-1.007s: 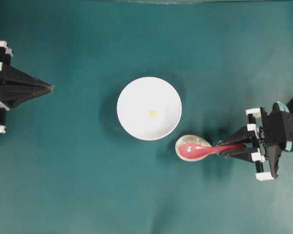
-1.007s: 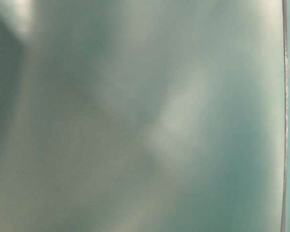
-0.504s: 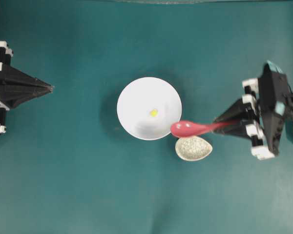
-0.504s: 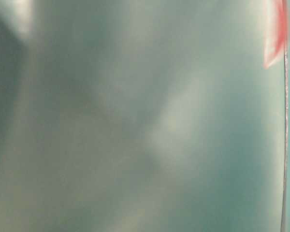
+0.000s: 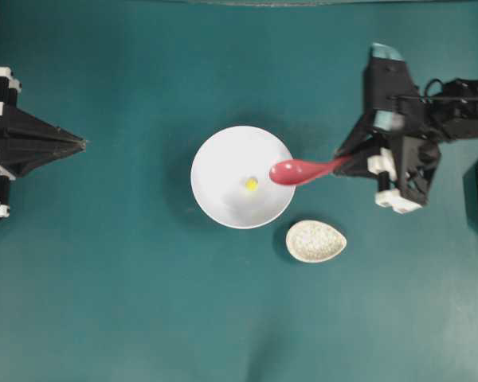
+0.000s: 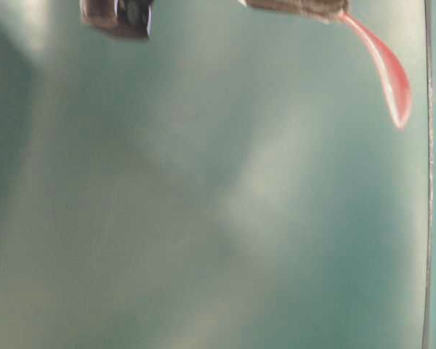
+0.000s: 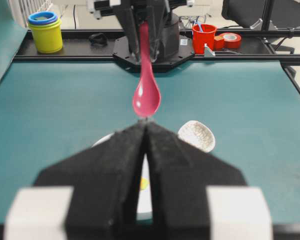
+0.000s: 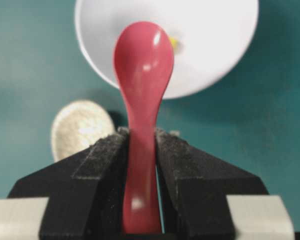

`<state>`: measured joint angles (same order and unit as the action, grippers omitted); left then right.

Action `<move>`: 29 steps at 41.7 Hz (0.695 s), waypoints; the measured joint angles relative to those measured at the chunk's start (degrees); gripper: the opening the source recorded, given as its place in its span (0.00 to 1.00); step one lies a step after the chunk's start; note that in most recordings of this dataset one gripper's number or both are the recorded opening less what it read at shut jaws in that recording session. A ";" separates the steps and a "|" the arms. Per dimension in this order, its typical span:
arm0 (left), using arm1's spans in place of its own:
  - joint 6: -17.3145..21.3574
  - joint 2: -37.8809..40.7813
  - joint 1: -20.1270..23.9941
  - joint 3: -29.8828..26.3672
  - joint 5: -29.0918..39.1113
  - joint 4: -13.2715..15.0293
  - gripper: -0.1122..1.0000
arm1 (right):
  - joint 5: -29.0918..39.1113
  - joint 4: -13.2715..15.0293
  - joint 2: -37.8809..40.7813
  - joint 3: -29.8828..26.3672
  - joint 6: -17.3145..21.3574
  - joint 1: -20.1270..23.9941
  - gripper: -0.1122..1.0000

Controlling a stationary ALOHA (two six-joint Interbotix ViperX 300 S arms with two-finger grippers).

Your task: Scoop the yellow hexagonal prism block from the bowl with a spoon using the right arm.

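**Spoon poised at the bowl's rim, block a short reach beyond**

While the right gripper [image 5: 346, 157] clamped its fingers on the handle of the spoon [image 5: 299, 170], the scoop hung over the bowl's [image 5: 215, 155] three o'clock rim, not yet lowered inside. The yellow hexagonal prism block [image 5: 251, 185] lay near the bowl's centre, toward eight o'clock from the scoop's tip. The spoon's long axis ran roughly nine to three in the overhead view, tip slightly low, so it pointed just past the block. The right arm was plainly the nearer one. The left gripper [image 5: 81, 144] sat with jaws pressed together and empty, well apart at nine o'clock. A speckled spoon rest [image 5: 315, 241] lay at five o'clock outside the bowl, clear of the path. Only the rim stood between.
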<state>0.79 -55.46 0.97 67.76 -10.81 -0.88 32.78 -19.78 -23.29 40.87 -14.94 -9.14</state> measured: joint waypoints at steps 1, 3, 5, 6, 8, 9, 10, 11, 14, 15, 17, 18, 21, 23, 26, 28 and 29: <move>0.00 0.00 0.00 0.00 0.00 0.00 0.10 | 0.62 0.44 0.62 -0.62 0.00 -0.09 0.31; -0.09 0.00 0.00 0.00 0.09 0.00 0.10 | 1.93 1.32 2.11 -1.93 0.00 -0.18 0.31; -0.09 0.00 0.00 0.00 0.00 0.00 0.10 | 3.25 1.93 3.43 -3.34 0.00 -0.26 0.31; -0.09 0.00 0.00 0.00 0.09 0.00 0.10 | 3.96 2.20 4.31 -4.13 0.09 -0.26 0.30; -0.09 0.09 0.00 0.00 0.18 0.00 0.10 | 5.01 2.46 5.54 -5.45 0.09 -0.26 0.30; -0.09 0.09 0.00 0.00 0.18 0.00 0.10 | 5.62 2.55 6.15 -6.06 0.18 -0.26 0.31; -0.09 0.09 0.00 0.00 0.18 0.00 0.10 | 6.24 2.72 6.94 -6.77 0.09 -0.26 0.31; -0.09 0.09 0.00 0.00 0.18 0.00 0.10 | 6.86 2.81 7.56 -7.47 0.18 -0.26 0.30; -0.09 0.09 0.00 0.00 0.18 0.00 0.10 | 9.05 2.99 9.84 -9.58 0.18 -0.26 0.30; 0.00 0.00 0.00 0.00 0.35 0.00 0.10 | 9.67 2.99 10.72 -10.28 0.35 -0.26 0.30; 0.00 0.00 0.00 0.00 0.35 0.00 0.10 | 11.07 2.99 12.04 -11.69 0.88 -0.26 0.30; 0.00 0.09 0.00 0.00 0.44 0.00 0.10 | 11.78 2.99 12.66 -12.48 1.32 -0.26 0.30; 0.00 -0.09 0.00 0.00 0.70 -0.09 0.10 | 13.36 3.34 14.24 -14.15 2.37 -0.26 0.30; -0.09 -0.09 0.00 0.00 1.05 0.00 0.10 | 14.50 3.60 14.94 -15.12 3.25 -0.26 0.30; -0.09 -0.09 0.00 0.00 1.58 0.00 0.10 | 16.70 4.13 16.26 -16.61 4.83 -0.26 0.31; 0.00 -0.09 0.00 0.00 1.93 0.00 0.10 | 17.67 4.39 16.79 -17.31 5.63 -0.26 0.30; 0.00 -0.09 0.00 0.00 2.02 0.00 0.10 | 18.28 4.66 17.14 -17.75 6.06 -0.26 0.31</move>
<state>0.79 -55.55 0.97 67.76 -8.79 -0.88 51.06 -15.12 -6.15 23.12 -8.88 -9.40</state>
